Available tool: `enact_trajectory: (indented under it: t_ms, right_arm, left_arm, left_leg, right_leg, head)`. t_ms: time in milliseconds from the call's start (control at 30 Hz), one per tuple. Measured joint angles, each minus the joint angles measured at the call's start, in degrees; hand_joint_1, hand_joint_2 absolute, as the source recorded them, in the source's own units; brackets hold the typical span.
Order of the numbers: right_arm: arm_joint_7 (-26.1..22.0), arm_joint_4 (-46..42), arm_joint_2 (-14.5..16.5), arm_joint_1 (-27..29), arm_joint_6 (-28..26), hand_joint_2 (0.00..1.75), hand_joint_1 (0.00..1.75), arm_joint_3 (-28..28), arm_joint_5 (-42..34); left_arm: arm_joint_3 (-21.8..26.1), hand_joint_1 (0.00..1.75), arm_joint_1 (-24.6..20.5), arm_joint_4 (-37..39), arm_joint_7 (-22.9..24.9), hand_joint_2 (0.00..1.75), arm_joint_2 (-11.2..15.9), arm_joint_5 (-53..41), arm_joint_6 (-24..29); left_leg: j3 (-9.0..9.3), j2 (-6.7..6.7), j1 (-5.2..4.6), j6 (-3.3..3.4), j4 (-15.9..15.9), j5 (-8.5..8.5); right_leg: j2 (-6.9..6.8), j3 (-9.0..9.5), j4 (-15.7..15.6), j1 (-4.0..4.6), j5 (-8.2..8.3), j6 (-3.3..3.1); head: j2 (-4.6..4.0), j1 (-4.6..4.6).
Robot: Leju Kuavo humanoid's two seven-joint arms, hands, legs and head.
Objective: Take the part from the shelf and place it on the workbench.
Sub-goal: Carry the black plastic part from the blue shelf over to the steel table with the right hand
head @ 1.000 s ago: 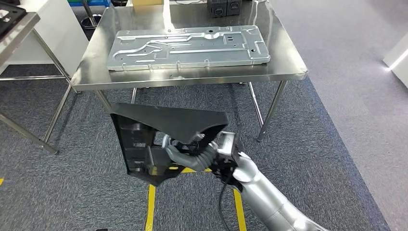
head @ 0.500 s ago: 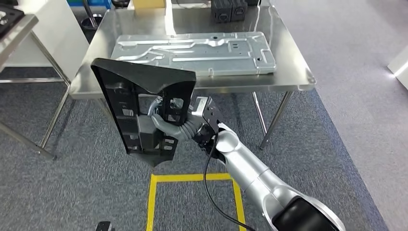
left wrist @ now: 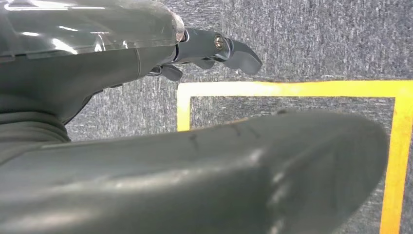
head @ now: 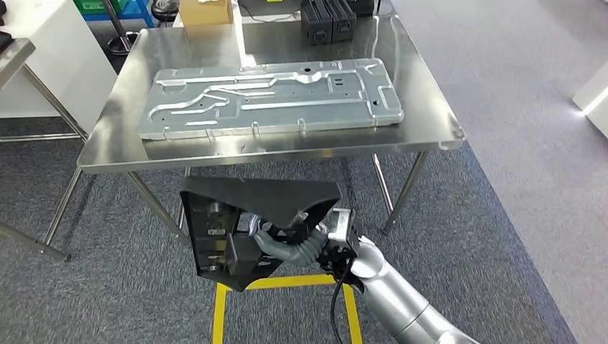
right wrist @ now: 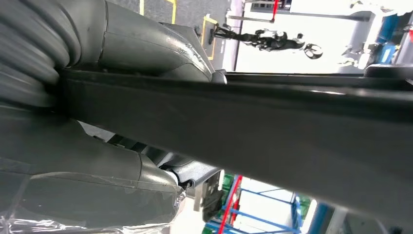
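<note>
A: What is seen in the upper half of the head view?

B: The steel surface (head: 430,136) is seen there, with a long stamped metal panel (head: 272,97) laid flat across it. Bare steel is left along the near edge, which is judged to be where the part is meant to be set down. A cardboard box (head: 206,11) and two black boxes (head: 328,19) are kept at the far edge.

A: And the part itself?

B: The black plastic part (head: 251,218) is held in the lower centre of the frame, below the near edge of the surface and above the grey carpet and the yellow floor marking (head: 283,283). It is gripped by the right robot hand (head: 287,240), whose fingers are hooked through its ribbed inner side. It is probably carried low and close so that it can be lifted over the edge.

A: What is added by the wrist views?

B: In the right wrist view the part's dark edge (right wrist: 272,112) is shown clamped between the grey thumb and the fingers. In the left wrist view the left robot hand (left wrist: 204,48) is shown over the carpet, holding nothing; its fingers are stretched out open.
</note>
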Motion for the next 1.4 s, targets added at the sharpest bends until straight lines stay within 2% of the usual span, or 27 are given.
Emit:
enact_trajectory:
  t_ms: [33, 100, 167, 233, 300, 333, 367, 400, 467, 500, 533, 633, 667, 733, 800, 833, 867, 900, 1000, 1033, 1067, 1133, 1167, 1233, 1300, 1367, 1400]
  right_arm:
    - [-1.03, -0.27, -0.17, 0.53, 0.04, 1.75, 1.75, 0.19, 0.55]
    - [-2.79, -2.47, -1.35, 2.76, 0.38, 1.75, 1.75, 0.50, 1.49]
    - [-3.35, -6.61, -3.60, 5.64, 1.06, 1.75, 1.75, 0.78, 1.81]
    - [-3.05, -10.65, -5.95, 8.17, 1.67, 1.75, 1.75, 0.98, 1.72]
    - [-2.80, -13.57, -7.80, 10.38, 2.13, 1.75, 1.75, 1.06, 1.53]
    - [-2.85, -14.63, -8.52, 11.23, 2.42, 1.75, 1.75, 1.07, 1.49]
    - [-3.07, -15.41, -9.05, 11.84, 2.71, 1.75, 1.75, 1.06, 1.48]
    - [-3.44, -16.05, -9.48, 12.24, 2.97, 1.75, 1.75, 1.04, 1.53]
    - [-4.38, -16.92, -10.10, 12.70, 3.19, 1.75, 1.75, 0.94, 1.81]
    - [-4.82, -17.24, -10.33, 12.87, 3.21, 1.75, 1.75, 0.85, 2.03]
    - [-5.21, -17.55, -10.52, 13.03, 3.26, 1.75, 1.75, 0.66, 2.22]
    - [-6.10, -18.68, -10.68, 13.25, 3.62, 1.75, 1.75, -0.22, 2.38]
    - [-6.26, -19.02, -10.65, 13.23, 3.78, 1.75, 1.75, -0.50, 2.33]
    - [-6.36, -19.57, -10.52, 13.22, 4.15, 1.75, 1.75, -1.05, 2.23]
    - [-6.39, -19.97, -10.38, 13.34, 4.40, 1.75, 1.75, -1.49, 2.19]
    - [-6.39, -20.17, -10.32, 13.47, 4.44, 1.75, 1.75, -1.67, 2.20]
    - [-6.39, -20.36, -10.26, 13.59, 4.45, 1.75, 1.75, -1.84, 2.22]
    - [-6.39, -20.50, -10.21, 13.69, 4.44, 1.75, 1.75, -2.02, 2.25]
    - [-6.40, -20.85, -10.14, 13.80, 4.41, 1.75, 1.75, -2.76, 2.37]
    - [-6.39, -21.03, -10.14, 13.83, 4.42, 1.75, 1.75, -3.09, 2.45]
    - [-6.39, -21.26, -10.14, 13.84, 4.46, 1.75, 1.75, -3.46, 2.51]
    - [-6.39, -21.84, -10.14, 13.78, 4.54, 1.75, 1.75, -4.38, 2.62]
    - [-6.41, -22.10, -10.14, 13.71, 4.56, 1.75, 1.75, -4.92, 2.64]
    - [-6.47, -22.40, -10.14, 13.61, 4.62, 1.75, 1.75, -6.06, 2.64]
    - [-6.51, -22.46, -10.14, 13.58, 4.76, 1.75, 1.75, -7.25, 2.66]
    - [-6.51, -22.48, -10.14, 13.57, 4.84, 1.75, 1.75, -8.39, 2.80]
    - [-6.51, -22.51, -10.14, 13.54, 4.68, 1.75, 1.75, -8.99, 3.07]
  left_arm:
    - [0.04, 0.00, 0.02, 0.00, -0.04, 0.00, 0.01, 0.13, -0.03]
    - [0.27, 0.00, 0.10, -0.01, -0.27, 0.00, 0.08, 0.57, -0.20]
    - [0.62, 0.00, 0.26, -0.01, -0.55, 0.00, 0.16, 1.09, -0.34]
    - [0.98, 0.00, 0.39, -0.01, -0.66, 0.00, 0.28, 1.46, -0.35]
    - [1.33, 0.00, 0.50, -0.01, -0.53, 0.00, 0.40, 1.61, -0.32]
    - [1.49, 0.00, 0.53, -0.01, -0.42, 0.00, 0.44, 1.65, -0.29]
    - [1.62, 0.00, 0.54, -0.01, -0.27, 0.00, 0.46, 1.67, -0.26]
    - [1.74, 0.00, 0.53, -0.01, -0.14, 0.00, 0.47, 1.67, -0.23]
    - [1.88, 0.00, 0.52, 0.01, 0.03, 0.00, 0.43, 1.66, -0.21]
    - [1.91, 0.00, 0.41, 0.01, 0.07, 0.00, 0.40, 1.63, -0.20]
    - [1.92, 0.00, 0.29, 0.02, 0.08, 0.00, 0.37, 1.58, -0.20]
    - [1.94, 0.00, -0.05, 0.01, 0.01, 0.00, 0.45, 1.50, -0.19]
    - [1.95, 0.00, -0.14, 0.01, -0.04, 0.00, 0.48, 1.48, -0.20]
    - [1.96, 0.00, -0.33, 0.02, -0.12, 0.00, 0.49, 1.46, -0.22]
    - [1.97, 0.00, -0.30, 0.02, -0.16, 0.00, 0.46, 1.44, -0.23]
    - [1.97, 0.00, -0.19, 0.02, -0.16, 0.00, 0.46, 1.44, -0.22]
    - [1.97, 0.00, -0.10, 0.02, -0.16, 0.00, 0.47, 1.43, -0.21]
    - [1.97, 0.00, -0.03, 0.02, -0.16, 0.00, 0.47, 1.42, -0.21]
    - [1.99, 0.00, 0.15, 0.02, -0.19, 0.00, 0.46, 1.35, -0.24]
    - [2.00, 0.00, 0.18, 0.02, -0.24, 0.00, 0.46, 1.33, -0.25]
    - [2.02, 0.00, 0.18, 0.02, -0.30, 0.00, 0.45, 1.31, -0.26]
    - [2.02, 0.00, 0.02, 0.02, -0.50, 0.00, 0.45, 1.29, -0.28]
    - [2.02, 0.00, -0.05, 0.02, -0.61, 0.00, 0.45, 1.27, -0.29]
    - [2.01, 0.00, -0.16, 0.02, -0.79, 0.00, 0.46, 1.24, -0.31]
    - [2.02, 0.00, -0.19, 0.02, -0.87, 0.00, 0.47, 1.24, -0.31]
    - [2.03, 0.00, -0.17, 0.02, -0.92, 0.00, 0.47, 1.17, -0.31]
    - [2.03, 0.00, -0.16, 0.02, -0.95, 0.00, 0.46, 1.10, -0.31]
  left_leg:
    - [0.31, -0.02, -0.17, 0.24, -1.05, 0.64]
    - [1.27, -0.25, -0.24, 0.85, -1.42, 0.16]
    - [2.47, -0.46, -0.07, 1.61, -1.84, -0.20]
    - [3.42, -0.50, -0.04, 2.11, -2.02, -0.98]
    - [4.44, -0.50, -0.08, 2.28, -2.03, -2.09]
    - [5.16, -0.51, -0.10, 2.29, -2.03, -2.73]
    - [6.03, -0.52, -0.11, 2.26, -2.03, -3.40]
    - [6.99, -0.53, -0.14, 2.18, -2.03, -4.12]
    - [8.66, -0.58, -0.25, 1.86, -2.04, -5.61]
    - [9.24, -0.64, -0.33, 1.58, -2.10, -6.33]
    - [9.83, -0.69, -0.39, 1.26, -2.11, -6.77]
    - [10.65, -0.73, -0.57, 0.27, -0.82, -6.59]
    - [9.89, -0.66, -0.56, 0.02, 1.05, -6.43]
    - [6.28, -0.46, -0.34, -0.43, 7.33, -7.44]
    - [1.45, -0.35, -0.14, -0.93, 13.04, -10.81]
    - [-0.26, -0.32, -0.08, -1.11, 14.00, -12.44]
    - [-1.26, -0.30, -0.04, -1.20, 13.35, -13.03]
    - [-1.55, -0.27, -0.02, -1.14, 11.14, -12.02]
    - [-0.87, -0.06, -0.16, -0.51, 1.85, -2.26]
    - [-0.71, -0.02, -0.30, -0.16, 0.35, -0.08]
    - [-0.62, 0.00, -0.43, 0.27, -0.17, 0.66]
    - [0.09, -0.14, -0.47, 1.19, -0.30, 0.19]
    - [0.58, -0.19, -0.41, 1.60, -0.52, -0.08]
    - [1.71, -0.25, -0.32, 2.17, -0.86, -0.80]
    - [2.85, -0.31, -0.35, 2.41, -0.92, -1.88]
    - [4.33, -0.43, -0.44, 2.45, -0.92, -3.08]
    - [5.29, -0.50, -0.51, 2.43, -0.92, -3.73]
  right_leg:
    - [0.02, 0.39, 0.06, 0.04, -0.32, 0.42]
    - [-0.08, 0.94, 0.50, 0.03, -0.46, 1.26]
    - [-0.28, -0.35, 3.76, -0.06, -0.33, 1.85]
    - [-0.37, -4.80, 10.54, -0.18, -2.00, 2.34]
    - [-0.41, -9.89, 16.30, -0.24, -5.32, 2.73]
    - [-0.42, -11.48, 17.08, -0.24, -6.29, 2.84]
    - [-0.43, -12.15, 16.00, -0.24, -5.99, 2.87]
    - [-0.44, -11.97, 13.30, -0.21, -4.29, 2.74]
    - [-0.48, -10.54, 5.89, 0.08, 2.35, 1.94]
    - [-0.48, -9.94, 3.31, 0.28, 4.94, 1.44]
    - [-0.45, -9.57, 1.77, 0.45, 6.63, 0.94]
    - [-0.28, -8.05, 0.90, 0.31, 6.45, -0.22]
    - [-0.31, -7.18, 0.69, 0.14, 6.10, -0.59]
    - [-0.39, -5.63, 0.39, -0.08, 5.12, -1.08]
    - [-0.34, -4.42, 0.37, -0.12, 3.91, -1.18]
    - [-0.26, -3.69, 0.38, -0.14, 3.24, -1.13]
    - [-0.18, -2.81, 0.38, -0.16, 2.52, -1.05]
    - [-0.13, -1.81, 0.39, -0.18, 1.74, -0.93]
    - [-0.11, 0.62, 0.58, -0.05, -0.66, -0.26]
    - [-0.06, 1.05, 0.59, 0.01, -1.27, 0.09]
    - [0.01, 1.34, 0.81, 0.08, -1.55, 0.48]
    - [-0.01, 1.03, 2.15, -0.02, -1.29, 1.22]
    - [-0.09, 0.07, 4.14, -0.07, -0.88, 1.50]
    - [-0.29, -3.95, 10.44, -0.18, -1.45, 1.82]
    - [-0.38, -9.10, 16.47, -0.19, -4.69, 1.89]
    - [-0.42, -12.12, 17.59, -0.16, -6.95, 1.87]
    - [-0.42, -12.40, 15.71, -0.09, -6.18, 1.72]
  head:
    - [0.00, -0.01]
    - [0.00, -0.02]
    - [-0.01, 0.06]
    - [-0.01, 0.13]
    - [-0.02, 0.13]
    - [-0.01, 0.13]
    - [-0.01, 0.14]
    - [-0.01, 0.14]
    - [0.00, 0.14]
    - [0.00, 0.14]
    - [0.00, 0.13]
    - [0.00, 0.10]
    - [0.00, -0.06]
    - [0.00, -0.38]
    - [0.00, -0.59]
    - [0.00, -0.59]
    - [0.00, -0.59]
    - [0.00, -0.60]
    - [-0.01, -0.57]
    - [-0.01, -0.56]
    - [-0.01, -0.55]
    - [-0.01, -0.54]
    - [-0.01, -0.50]
    - [0.00, -0.44]
    - [0.00, -0.41]
    - [0.00, -0.40]
    - [0.00, -0.40]
